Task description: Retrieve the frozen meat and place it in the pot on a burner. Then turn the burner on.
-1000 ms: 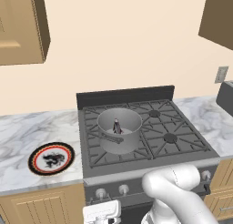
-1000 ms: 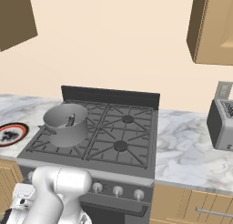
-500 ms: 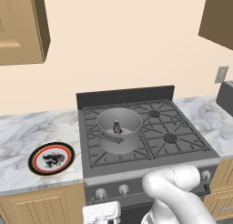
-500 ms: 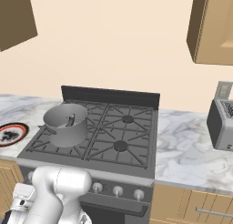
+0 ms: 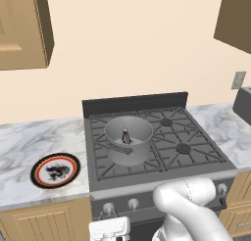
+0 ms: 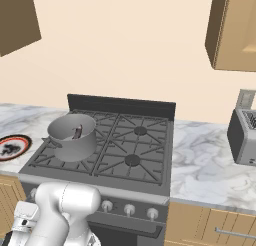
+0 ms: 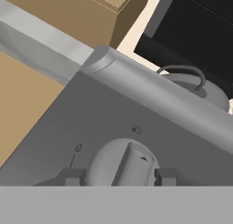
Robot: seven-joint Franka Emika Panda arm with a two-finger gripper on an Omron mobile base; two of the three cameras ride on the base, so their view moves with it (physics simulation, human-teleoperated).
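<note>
Left base view showed, at the lower left of the frame, a red-rimmed plate (image 5: 55, 170) on the marble counter (image 5: 29, 142), just beside the stove (image 5: 162, 179). Right of it, near the frame's center, the pot (image 5: 129, 139) stood upright on the front left burner (image 5: 105, 159), and the frozen meat (image 5: 125, 135) sat inside it as a small dark lump. Further right lay the other burners, and the white arm (image 5: 188, 208) rose from the lower right. Right base view placed the pot (image 6: 72, 136) at center left with the frozen meat (image 6: 76, 132) in it, the plate (image 6: 11, 146) at the left edge, and a toaster (image 6: 242, 137) on the counter at the right edge. Hand view looked up along the stove's grey front panel: the gripper (image 7: 119, 176) sat at the bottom center, its fingers (image 7: 73, 176) spread on either side of a round knob (image 7: 125, 166), close to its edges; whether they touched it could not be told. The pot's handle (image 7: 184, 77) showed at the upper right.
</note>
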